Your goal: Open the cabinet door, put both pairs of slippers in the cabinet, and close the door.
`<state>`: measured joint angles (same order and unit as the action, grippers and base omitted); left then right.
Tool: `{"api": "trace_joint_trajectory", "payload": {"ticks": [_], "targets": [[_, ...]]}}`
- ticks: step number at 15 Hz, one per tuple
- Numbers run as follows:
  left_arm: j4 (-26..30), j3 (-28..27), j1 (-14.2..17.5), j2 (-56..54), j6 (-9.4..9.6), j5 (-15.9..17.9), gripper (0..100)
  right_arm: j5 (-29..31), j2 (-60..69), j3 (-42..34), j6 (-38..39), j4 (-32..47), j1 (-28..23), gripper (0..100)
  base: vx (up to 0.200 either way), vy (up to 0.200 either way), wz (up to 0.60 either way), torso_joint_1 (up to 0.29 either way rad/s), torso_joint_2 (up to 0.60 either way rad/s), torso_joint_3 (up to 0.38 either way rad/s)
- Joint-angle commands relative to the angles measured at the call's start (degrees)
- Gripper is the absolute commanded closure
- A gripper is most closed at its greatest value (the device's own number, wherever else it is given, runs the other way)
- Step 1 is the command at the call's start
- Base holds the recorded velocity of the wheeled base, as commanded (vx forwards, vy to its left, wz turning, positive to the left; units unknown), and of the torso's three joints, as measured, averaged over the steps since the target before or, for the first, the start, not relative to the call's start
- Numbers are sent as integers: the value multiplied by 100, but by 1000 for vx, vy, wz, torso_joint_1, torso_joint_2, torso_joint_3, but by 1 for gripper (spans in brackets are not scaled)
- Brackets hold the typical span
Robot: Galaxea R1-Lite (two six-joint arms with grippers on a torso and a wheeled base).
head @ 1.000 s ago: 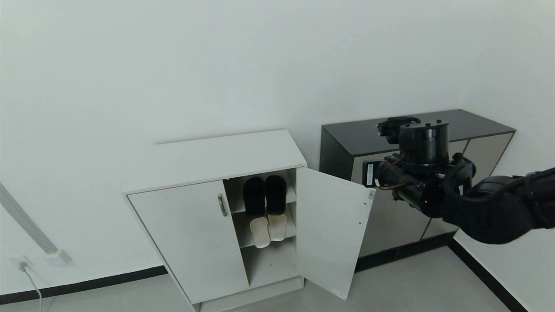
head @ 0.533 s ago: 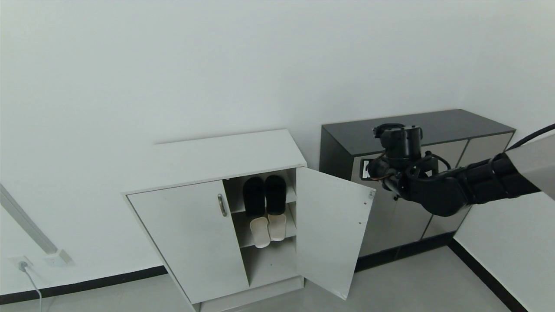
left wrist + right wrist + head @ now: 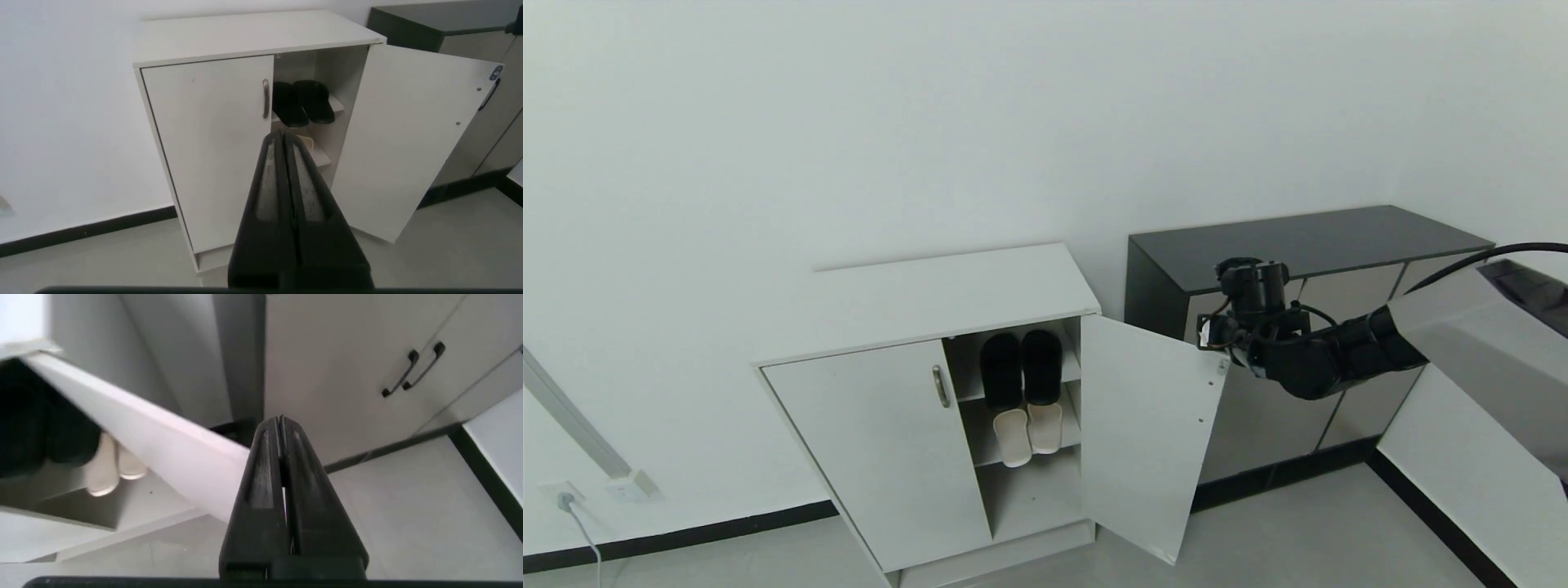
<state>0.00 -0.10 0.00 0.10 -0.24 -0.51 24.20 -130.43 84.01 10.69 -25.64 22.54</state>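
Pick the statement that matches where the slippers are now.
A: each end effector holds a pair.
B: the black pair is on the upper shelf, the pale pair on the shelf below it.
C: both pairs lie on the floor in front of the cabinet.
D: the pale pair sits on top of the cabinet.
B: past the open right door, the black slippers sit one level above the pale slippers inside the cabinet.

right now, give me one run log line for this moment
cabinet door: open | black slippers: upper shelf | white slippers: shelf below | right gripper: shut, by door's top outer corner | left gripper: shut
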Motion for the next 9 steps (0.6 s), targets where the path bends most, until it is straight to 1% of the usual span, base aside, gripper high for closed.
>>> {"api": "trace_joint_trajectory", "payload": {"ticks": [1, 9], "targets": [[0, 1, 0, -1, -11, -2, 100, -12, -229, 186, 3, 41, -57, 100, 0, 0, 0, 0, 0, 0], [0, 1, 0, -1, -11, -2, 100, -56, -396, 213, 38, 112, -66, 100, 0, 0, 0, 0, 0, 0]]}}
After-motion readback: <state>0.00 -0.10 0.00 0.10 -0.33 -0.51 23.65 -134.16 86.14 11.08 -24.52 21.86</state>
